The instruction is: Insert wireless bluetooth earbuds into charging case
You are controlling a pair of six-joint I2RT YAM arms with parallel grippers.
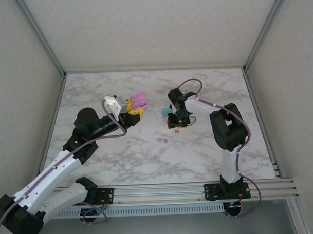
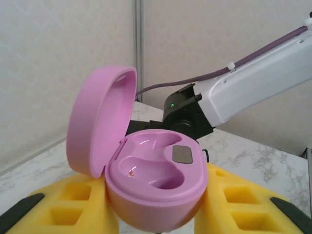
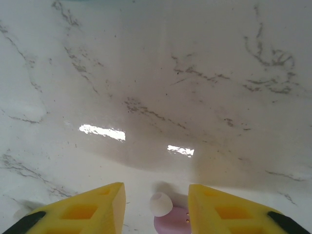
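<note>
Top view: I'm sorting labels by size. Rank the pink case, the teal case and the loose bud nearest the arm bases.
1. pink case, open.
2. teal case, partly hidden behind the right gripper, so these two are unsure.
3. bud, a speck, clearly smallest.

Pink earbud [image 3: 169,220] cut off by the bottom edge; loose buds [image 1: 166,141] mere specks.

Open pink case [image 2: 156,190]: oval, lid hinged up, both wells empty, clamped in left tool [image 2: 156,214]. 1 pink bud [image 3: 170,220] w/ white tip lies on tabletop [image 3: 156,73] btwn right tool [image 3: 156,207] fingers. Other tiny buds [image 1: 160,140] loose mid-tabletop.
</note>
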